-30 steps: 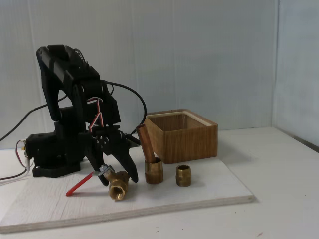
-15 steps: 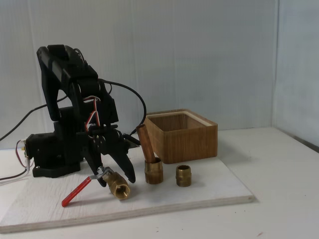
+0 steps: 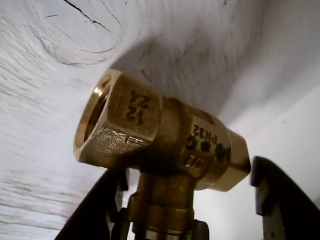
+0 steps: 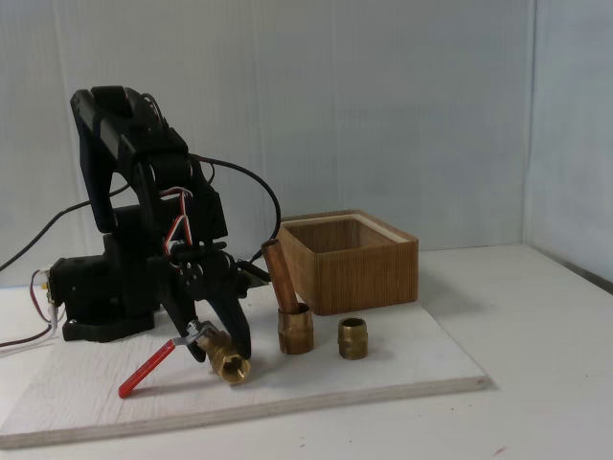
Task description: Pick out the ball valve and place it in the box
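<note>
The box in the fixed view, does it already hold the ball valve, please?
No, the ball valve lies on the white board left of the box.

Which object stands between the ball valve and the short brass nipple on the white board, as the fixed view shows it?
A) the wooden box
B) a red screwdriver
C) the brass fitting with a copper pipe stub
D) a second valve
C: in the fixed view the brass fitting with a copper pipe stub stands between the ball valve on the left and the short brass nipple on the right.

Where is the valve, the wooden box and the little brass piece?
valve [image 4: 228, 365], fixed view, brass body
wooden box [image 4: 359, 276], fixed view, front wall
little brass piece [image 4: 352, 338], fixed view, its side
</note>
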{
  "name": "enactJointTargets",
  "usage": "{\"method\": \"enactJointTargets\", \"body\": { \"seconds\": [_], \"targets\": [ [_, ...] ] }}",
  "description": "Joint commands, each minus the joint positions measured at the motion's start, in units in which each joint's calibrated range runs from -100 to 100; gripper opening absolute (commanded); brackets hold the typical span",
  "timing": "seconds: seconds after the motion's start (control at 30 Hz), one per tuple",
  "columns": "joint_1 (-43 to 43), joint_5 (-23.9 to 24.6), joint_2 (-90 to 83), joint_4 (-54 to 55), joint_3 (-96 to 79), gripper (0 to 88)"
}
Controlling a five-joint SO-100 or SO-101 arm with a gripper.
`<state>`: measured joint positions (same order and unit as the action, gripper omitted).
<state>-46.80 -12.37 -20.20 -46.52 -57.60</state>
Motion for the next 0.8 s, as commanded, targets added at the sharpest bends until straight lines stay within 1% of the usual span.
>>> {"method": "enactJointTargets", "body": {
  "seconds": [0.0,0.07,0.57,0.7,0.77],
  "targets": [
    [0.3,-0.4,-0.1,0.4,0.1,16.1],
    [0.3,-0.4,-0.1,0.4,0.1,14.5],
    [0.3,-0.4,-0.8,0.4,-1.8,13.7],
    [0.3,-0.4,-0.8,0.4,-1.7,6.2],
    [0.3,-0.4,-0.9,0.4,-1.7,6.6]
  ]
}}
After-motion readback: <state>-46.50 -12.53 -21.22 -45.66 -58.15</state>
